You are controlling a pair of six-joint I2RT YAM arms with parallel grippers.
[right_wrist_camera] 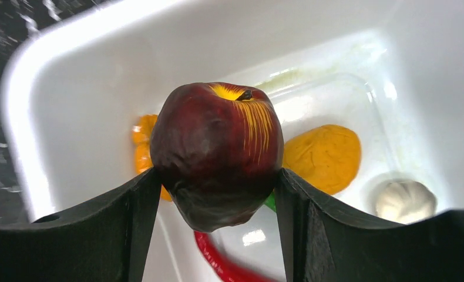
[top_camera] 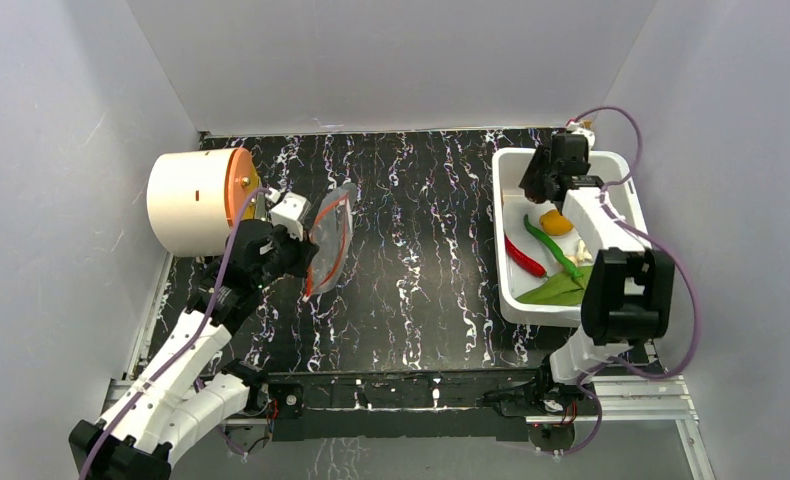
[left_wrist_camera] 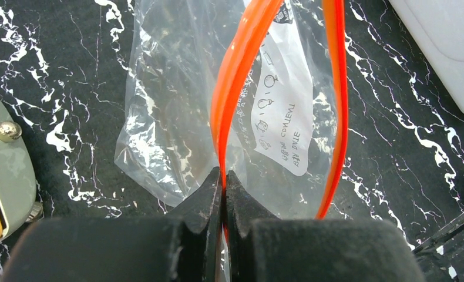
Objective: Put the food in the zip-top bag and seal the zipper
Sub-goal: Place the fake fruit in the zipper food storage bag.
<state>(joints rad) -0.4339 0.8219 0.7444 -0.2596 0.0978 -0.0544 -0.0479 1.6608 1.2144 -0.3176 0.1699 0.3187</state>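
Over at the right side of the table, above the white bin (top_camera: 511, 165), the right gripper (right_wrist_camera: 217, 176) holds the dark maroon fruit (right_wrist_camera: 218, 153) between its two fingers, which are spread only as wide as the fruit and press on its flanks. From there the zip-top bag (top_camera: 329, 240) lies well apart to the left, across the bare middle of the marble top, so the fruit has to travel leftward to reach it. The bag's long axis, marked by the zipper (left_wrist_camera: 235, 76), runs roughly from near to far. The left gripper (left_wrist_camera: 224, 176) is right at the bag, its fingers pressed together on one lip of the orange-red strip. The other lip bows away from it, so the mouth stands parted, with the white label (left_wrist_camera: 282, 117) showing through the plastic. Below the held fruit, the orange fruit (right_wrist_camera: 320, 155), garlic piece (right_wrist_camera: 406, 200), red chilli (top_camera: 523, 257) and green pepper (top_camera: 553, 245) lie in the bin. Nothing can be made out inside the bag.
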